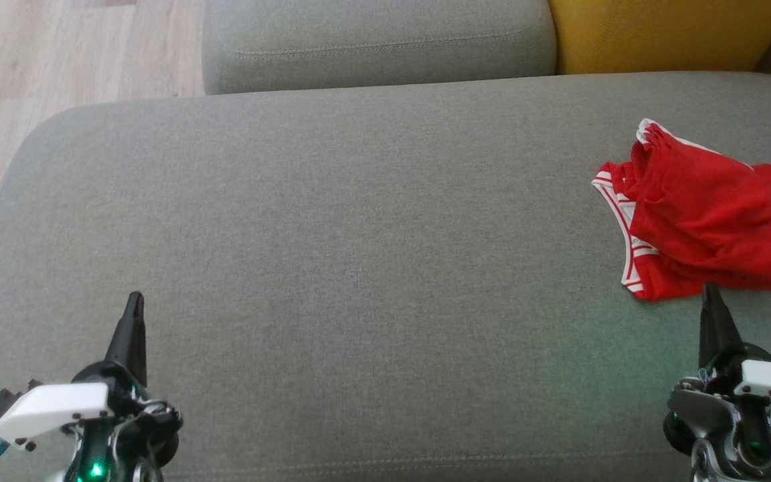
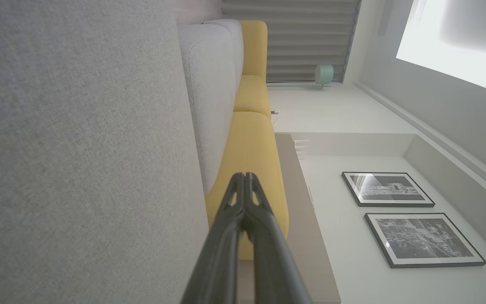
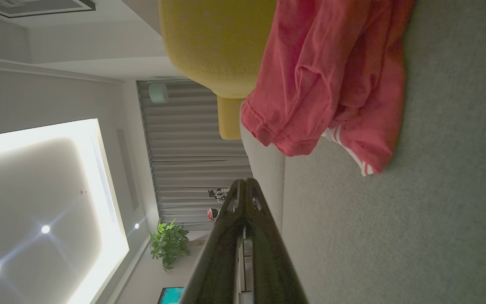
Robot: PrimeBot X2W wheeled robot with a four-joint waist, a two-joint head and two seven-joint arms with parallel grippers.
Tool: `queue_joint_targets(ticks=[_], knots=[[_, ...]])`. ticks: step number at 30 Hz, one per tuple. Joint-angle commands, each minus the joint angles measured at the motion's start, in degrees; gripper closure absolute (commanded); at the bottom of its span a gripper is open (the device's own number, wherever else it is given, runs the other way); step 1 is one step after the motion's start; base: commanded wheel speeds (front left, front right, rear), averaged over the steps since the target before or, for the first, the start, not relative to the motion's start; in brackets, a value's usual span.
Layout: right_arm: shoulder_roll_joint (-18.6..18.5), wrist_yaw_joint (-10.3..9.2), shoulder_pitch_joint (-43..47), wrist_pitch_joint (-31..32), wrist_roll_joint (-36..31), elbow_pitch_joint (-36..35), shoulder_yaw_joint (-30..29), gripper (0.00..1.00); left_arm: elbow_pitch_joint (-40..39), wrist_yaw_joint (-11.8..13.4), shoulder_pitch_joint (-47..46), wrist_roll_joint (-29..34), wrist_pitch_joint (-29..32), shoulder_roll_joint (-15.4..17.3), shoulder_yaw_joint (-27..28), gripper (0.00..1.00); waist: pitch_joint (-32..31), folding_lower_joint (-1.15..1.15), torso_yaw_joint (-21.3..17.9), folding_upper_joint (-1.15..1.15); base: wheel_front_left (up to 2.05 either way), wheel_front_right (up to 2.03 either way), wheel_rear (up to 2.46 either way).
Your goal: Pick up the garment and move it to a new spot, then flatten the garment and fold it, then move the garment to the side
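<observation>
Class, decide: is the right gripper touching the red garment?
Apart. The right wrist view shows grey cushion between the shut right gripper and the red garment.

Grey sofa seat (image 1: pixel 332 221) beside a yellow cushion (image 1: pixel 660 33) and wood floor (image 1: pixel 57 60).

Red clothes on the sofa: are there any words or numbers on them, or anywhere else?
None can be read.
The red garment shows white stripes, no letters.
The two framed pictures on the wall carry no readable writing.
The small teal panel is too small to read.
</observation>
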Motion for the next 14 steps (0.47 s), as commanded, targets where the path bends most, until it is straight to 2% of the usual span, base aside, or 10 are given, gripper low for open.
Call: queue_joint_targets(ticks=[1, 14], knots=[[-0.79, -0.04, -2.89, 0.6, 0.14, -1.78, 1.01, 1.0, -1.53, -0.42, -3.25, 0.07, 0.18, 0.36, 2.33, 1.0, 0.0, 0.0, 0.0, 0.0, 0.0, 0.0, 0.0], [-0.68, -0.04, -2.9, 0.72, 0.0, -1.77, 0.85, 1.0, -1.52, -0.42, -3.27, 0.22, 0.32, 0.23, 2.51, 1.0, 0.0, 0.0, 0.0, 0.0, 0.0, 0.0, 0.0]])
